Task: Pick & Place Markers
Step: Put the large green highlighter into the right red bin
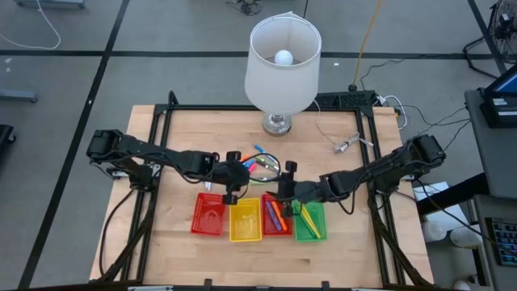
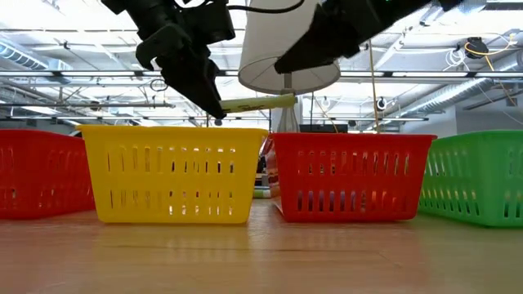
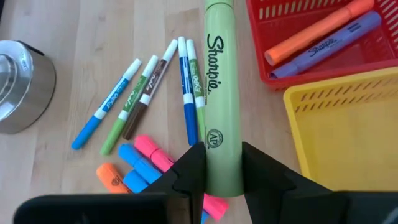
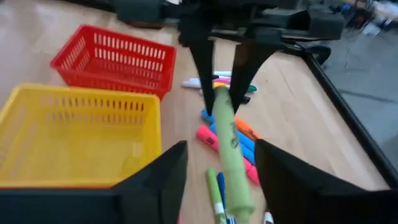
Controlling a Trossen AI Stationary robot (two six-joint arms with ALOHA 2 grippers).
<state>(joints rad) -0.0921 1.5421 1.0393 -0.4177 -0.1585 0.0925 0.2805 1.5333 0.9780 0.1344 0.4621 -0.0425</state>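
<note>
My left gripper [image 1: 231, 192] is shut on a yellow-green Sharpie marker [image 3: 217, 93] and hangs above the far rim of the yellow tray [image 2: 173, 175]. The marker [image 2: 255, 103] sticks out level toward my right gripper [image 1: 283, 191]. My right gripper [image 4: 217, 180] is open, and its two fingers are still above the marker's free end [image 4: 235, 180] without touching it. Several loose markers [image 3: 146, 118] in blue, green, brown, pink and orange lie flat on the table behind the trays. An orange and a purple marker [image 3: 317, 37] lie in the red tray [image 3: 298, 74]. My left gripper pinches the yellow-green marker between its two fingers near one end [image 3: 222, 171]. The fingers [image 2: 204, 98] slant down from above. The marker is lifted clear and lies level above the trays, its long free part pointing toward the table's right.
Red [image 1: 208, 214], yellow [image 1: 245, 220], red [image 1: 275, 218] and green [image 1: 309, 222] mesh trays stand in a row near the table's front. A lamp with a white shade [image 1: 281, 61] stands at the far middle, its metal base [image 3: 22, 87] close to the loose markers.
</note>
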